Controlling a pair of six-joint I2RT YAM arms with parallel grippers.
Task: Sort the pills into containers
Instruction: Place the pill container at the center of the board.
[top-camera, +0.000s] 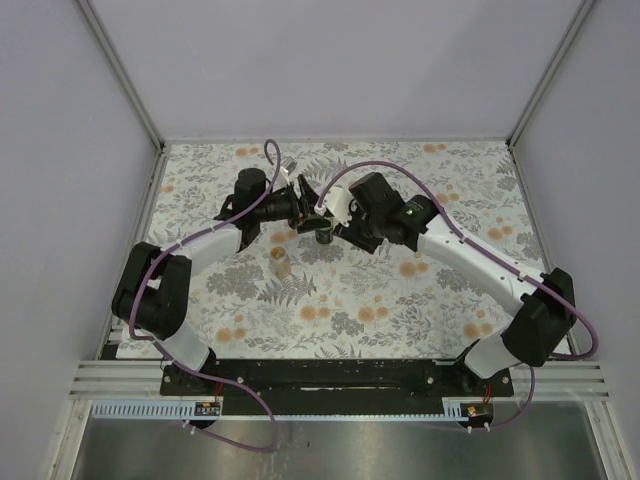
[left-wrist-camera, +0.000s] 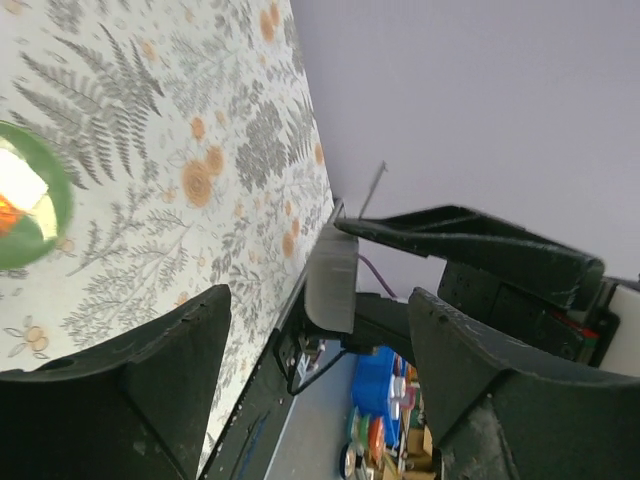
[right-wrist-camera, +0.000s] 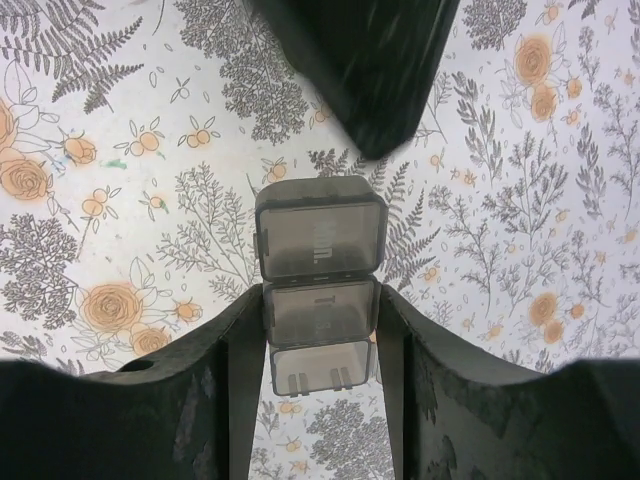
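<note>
Where both arms meet above the floral table (top-camera: 450, 300), the left gripper (left-wrist-camera: 318, 310) is seen with fingers spread and nothing between them. The right gripper (right-wrist-camera: 320, 320) is clamped on a grey pill box (right-wrist-camera: 320, 240), lid raised, at mid-table. A small bottle (top-camera: 281, 262) is stood nearby.

The top camera looked steeply down from above and behind, far enough back to hold the whole flowered counter (top-camera: 400, 300), the left arm (top-camera: 200, 245) and the right arm (top-camera: 470, 255). The left wrist camera lay rolled sideways, looking low across the counter toward a wall (left-wrist-camera: 480, 100) (its own jaws filled the bottom). The right wrist camera faced straight down, close over a clear box (right-wrist-camera: 320, 290) between its jaws. All three shared the counter.
</note>
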